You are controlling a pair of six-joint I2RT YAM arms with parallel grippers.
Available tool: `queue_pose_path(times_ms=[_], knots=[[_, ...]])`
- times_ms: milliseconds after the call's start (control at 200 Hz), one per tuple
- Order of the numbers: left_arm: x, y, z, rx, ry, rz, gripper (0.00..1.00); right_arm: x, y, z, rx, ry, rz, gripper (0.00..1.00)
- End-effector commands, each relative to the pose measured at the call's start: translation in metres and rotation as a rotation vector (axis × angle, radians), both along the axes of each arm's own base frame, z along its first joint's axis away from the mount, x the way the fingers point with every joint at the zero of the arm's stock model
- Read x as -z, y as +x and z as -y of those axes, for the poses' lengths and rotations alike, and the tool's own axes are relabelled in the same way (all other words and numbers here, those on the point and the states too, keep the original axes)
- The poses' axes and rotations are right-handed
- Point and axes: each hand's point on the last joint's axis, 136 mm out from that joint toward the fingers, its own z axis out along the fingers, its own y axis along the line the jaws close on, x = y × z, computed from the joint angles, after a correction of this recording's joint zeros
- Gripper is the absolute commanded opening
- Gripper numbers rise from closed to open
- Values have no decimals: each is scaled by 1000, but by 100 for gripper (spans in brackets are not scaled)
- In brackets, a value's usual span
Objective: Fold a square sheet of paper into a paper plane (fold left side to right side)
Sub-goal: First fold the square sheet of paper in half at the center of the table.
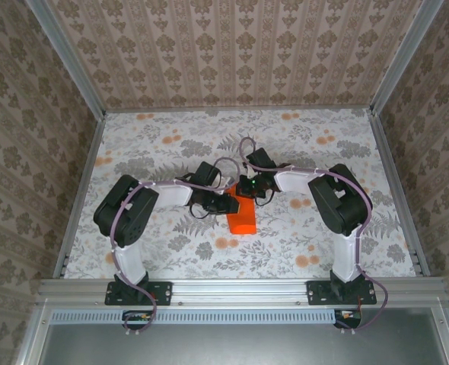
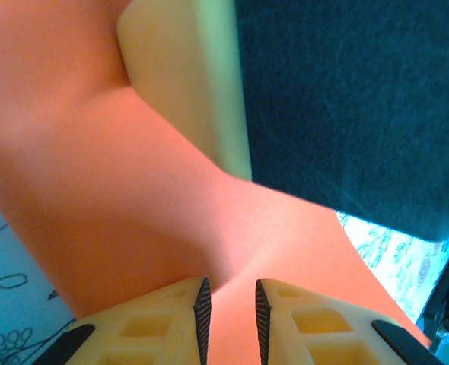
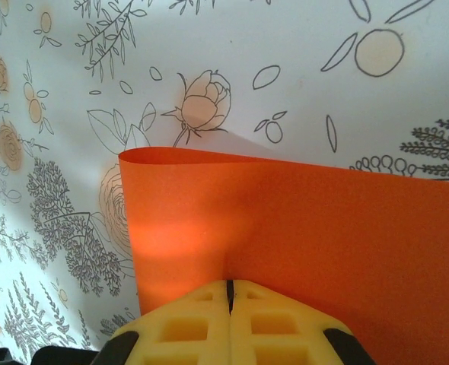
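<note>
Seen from above, 2 robot arms reach inward over a table (image 1: 339, 144) covered in a flower print. They meet about midway between its left and right edges, slightly nearer the near edge than the far one. There lies the square sheet of paper (image 1: 242, 219), bright orange and folded over into a narrower oblong. It runs from the claws back toward the near edge. The left claw (image 1: 228, 204) is at the sheet's left side, about halfway along it. The right claw (image 1: 246, 194) is over the far end itself, just beside the left one.

From the right wrist, the right claw's 2 pale yellow fingers (image 3: 202, 308) are closed tight against each other, tips at the orange sheet. The paper spreads ahead and to the right of them. Its far-left edge is a soft rounded fold, not pressed flat, casting a shadow on the table.

From the left wrist, the left claw's 2 fingers (image 2: 171, 308) stand a narrow slit apart, with orange paper showing in the slit. The view is too close to tell whether they pinch a raised layer. Ahead of them, 1 finger of the right claw presses into the sheet, which bends around it.
</note>
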Motion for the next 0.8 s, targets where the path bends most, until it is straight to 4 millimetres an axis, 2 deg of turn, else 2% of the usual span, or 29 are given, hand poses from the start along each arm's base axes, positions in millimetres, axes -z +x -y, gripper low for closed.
queue_pose_path(times_ms=[0,370,795], knots=[[22,-36,-23,20,110,-101,26,41,-18,29,21,-149,-106,3],[18,-67,-30,44,93,-119,26,45,-17,32,29,-154,-118,3],[11,-93,-43,55,84,-113,26,47,-21,34,28,-160,-129,3]])
